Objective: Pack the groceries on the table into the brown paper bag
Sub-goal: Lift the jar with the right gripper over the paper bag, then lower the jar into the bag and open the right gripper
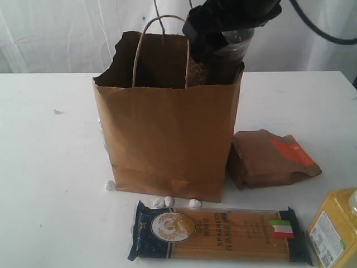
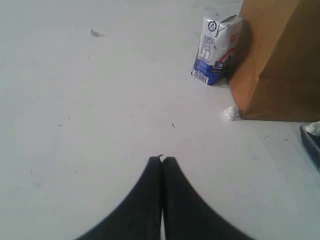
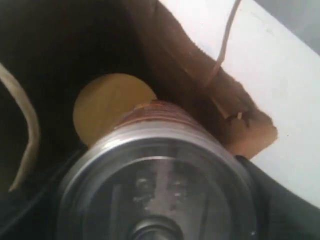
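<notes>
Noting state at the bag mouth: your right gripper (image 1: 215,36) has its jaws spread wide around the silver-lidded jar (image 3: 155,185). The jar hangs upright in the right rear corner of the brown paper bag (image 1: 167,134), its lower part below the ragged rim. Deeper inside, the tan-lidded clear jar (image 3: 107,102) already sits low in the bag, just beside the held one. Your left gripper (image 2: 162,162) is pinched closed on nothing, hovering above bare table (image 1: 50,167).

Handling, judged: the held jar looks like glass, so rigid, smooth, fairly heavy and breakable. A side grip on the body suits it. Set it beside the tan lid, not on it, since glass on glass may chip.

Not yet packed:
- The blue-ended spaghetti pack (image 1: 223,234) lies flat in front of the bag. Probably stiff, brittle, slick film; pinch across its narrow width at mid-length.
- The small orange-labelled brown pouch (image 1: 270,159) lies right of the bag. Soft, likely crumples; take an end.
- The white-capped bottle of yellow grains (image 1: 334,229) is at the near right edge.
</notes>
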You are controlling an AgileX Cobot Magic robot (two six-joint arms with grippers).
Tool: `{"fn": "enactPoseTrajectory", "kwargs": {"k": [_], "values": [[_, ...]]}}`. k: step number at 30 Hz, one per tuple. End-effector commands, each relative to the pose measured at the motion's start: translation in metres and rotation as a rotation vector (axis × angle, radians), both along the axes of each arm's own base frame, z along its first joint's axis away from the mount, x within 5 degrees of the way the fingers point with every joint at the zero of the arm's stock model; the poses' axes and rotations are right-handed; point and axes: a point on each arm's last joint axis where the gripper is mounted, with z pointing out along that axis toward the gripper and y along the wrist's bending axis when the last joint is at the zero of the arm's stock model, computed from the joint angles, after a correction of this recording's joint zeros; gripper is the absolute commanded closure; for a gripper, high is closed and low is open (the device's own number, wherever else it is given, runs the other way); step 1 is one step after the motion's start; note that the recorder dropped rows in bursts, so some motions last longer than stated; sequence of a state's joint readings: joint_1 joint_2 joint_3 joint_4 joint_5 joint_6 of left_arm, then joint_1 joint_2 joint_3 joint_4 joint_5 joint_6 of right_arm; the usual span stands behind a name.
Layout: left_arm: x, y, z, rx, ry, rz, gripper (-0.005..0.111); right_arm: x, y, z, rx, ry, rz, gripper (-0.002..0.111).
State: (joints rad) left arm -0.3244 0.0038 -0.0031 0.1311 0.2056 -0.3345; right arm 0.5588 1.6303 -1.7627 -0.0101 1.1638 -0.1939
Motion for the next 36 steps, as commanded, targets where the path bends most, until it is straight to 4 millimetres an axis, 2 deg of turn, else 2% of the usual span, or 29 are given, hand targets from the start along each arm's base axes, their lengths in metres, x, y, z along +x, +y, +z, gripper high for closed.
{"fn": "enactPoseTrajectory", "kwargs": {"k": [1,12,20,24,26,28,30,31,36], "values": [[0.0,0.0,-0.001,-0.006,-0.001,0.005,0.107,0.006,0.007,-0.006,-0.022,-0.003,0.011,0.107],[0.0,0.0,-0.001,-0.006,-0.001,0.005,0.107,0.025,0.018,-0.033,-0.05,0.044,0.01,0.107],[0.0,0.0,-0.001,-0.006,-0.001,0.005,0.107,0.033,0.02,-0.042,-0.066,0.037,-0.018,0.107],[0.0,0.0,-0.001,-0.006,-0.001,0.005,0.107,0.031,0.019,-0.042,-0.07,0.064,-0.031,0.105],[0.0,0.0,-0.001,-0.006,-0.001,0.005,0.107,0.028,0.018,-0.04,-0.07,0.067,-0.031,0.093],[0.0,0.0,-0.001,-0.006,-0.001,0.005,0.107,0.026,0.016,-0.035,-0.064,0.058,-0.032,0.06],[0.0,0.0,-0.001,-0.006,-0.001,0.005,0.107,0.023,0.014,-0.03,-0.056,0.046,-0.032,0.038],[0.0,0.0,-0.001,-0.006,-0.001,0.005,0.107,0.022,0.013,-0.028,-0.053,0.039,-0.032,0.034],[0.0,0.0,-0.001,-0.006,-0.001,0.005,0.107,0.012,0.007,-0.011,-0.029,0.003,-0.033,0.033]]}}
